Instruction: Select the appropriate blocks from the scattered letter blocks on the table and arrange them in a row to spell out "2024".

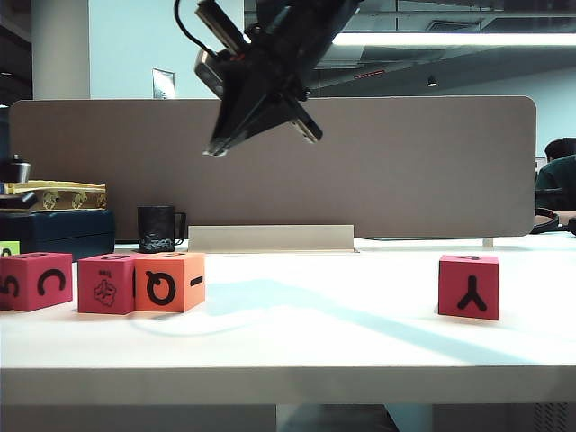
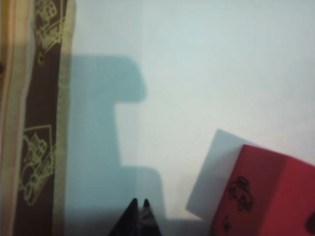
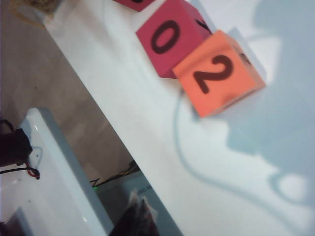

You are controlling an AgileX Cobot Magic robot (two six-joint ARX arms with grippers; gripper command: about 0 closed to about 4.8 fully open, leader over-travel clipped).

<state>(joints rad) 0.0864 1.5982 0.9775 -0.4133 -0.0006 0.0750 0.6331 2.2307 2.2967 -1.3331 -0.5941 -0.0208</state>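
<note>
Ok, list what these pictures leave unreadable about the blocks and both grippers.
- Exterior view: the top faces of all blocks, such as the Y block, are seen edge-on, so their digits are unreadable.
- Exterior view: the leftmost block is cut by the frame edge.
- Left wrist view: the pink-red block is blurred and cropped.
- The left gripper and right gripper are shut, showing only their tips at the frame edge.

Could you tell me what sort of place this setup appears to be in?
Probably an open-plan office or lab: a white table backed by a desk partition, ceiling strip lights, and a seated person beyond.
</note>
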